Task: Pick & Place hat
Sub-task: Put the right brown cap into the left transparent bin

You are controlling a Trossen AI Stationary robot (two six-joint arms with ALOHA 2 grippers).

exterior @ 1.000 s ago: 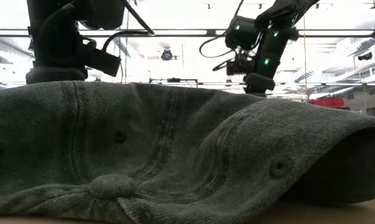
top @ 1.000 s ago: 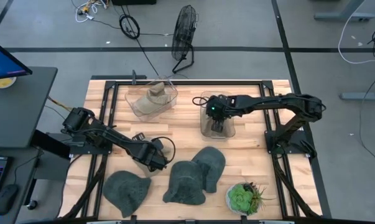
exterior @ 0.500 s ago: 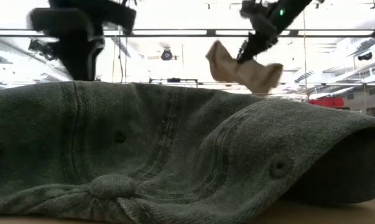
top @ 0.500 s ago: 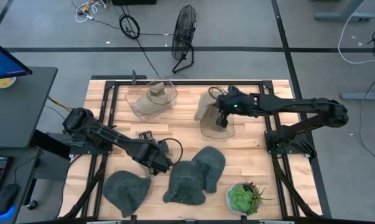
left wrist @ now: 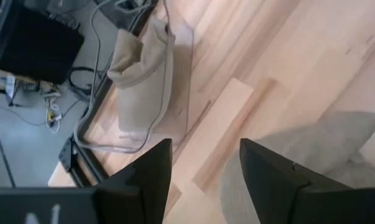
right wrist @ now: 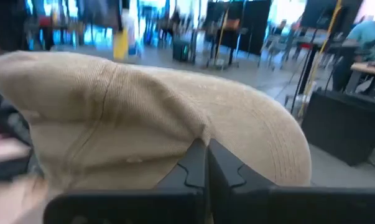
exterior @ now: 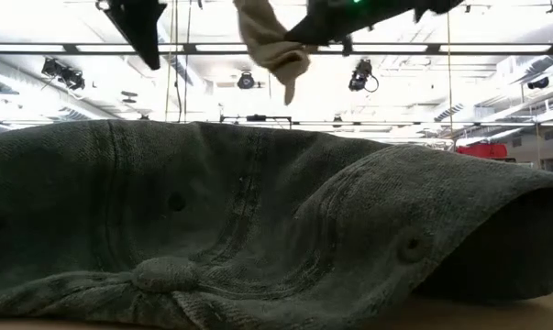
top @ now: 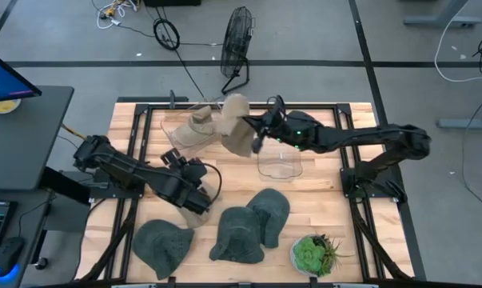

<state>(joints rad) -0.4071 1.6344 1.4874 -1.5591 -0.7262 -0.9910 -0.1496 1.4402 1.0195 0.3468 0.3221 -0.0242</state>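
Landmark: the clear bin [top: 186, 132] at the back of the desk [top: 320, 192], already holding one tan hat [top: 199, 122]. In front of that bin hovers the left gripper [top: 194, 182], its fingers [left wrist: 151, 169] parted and empty, above a third tan hat, with the dark green hats [top: 239, 232] lying nearer the front edge. Just right of the bin, the right gripper [top: 256, 128] has its fingers [right wrist: 198, 169] clamped on a second tan hat [top: 234, 124], held in the air. Farther right sits an empty clear bin [top: 279, 162]. Judged from this, the carry is underway; lowering and release remain, and the green hats are unplaced.
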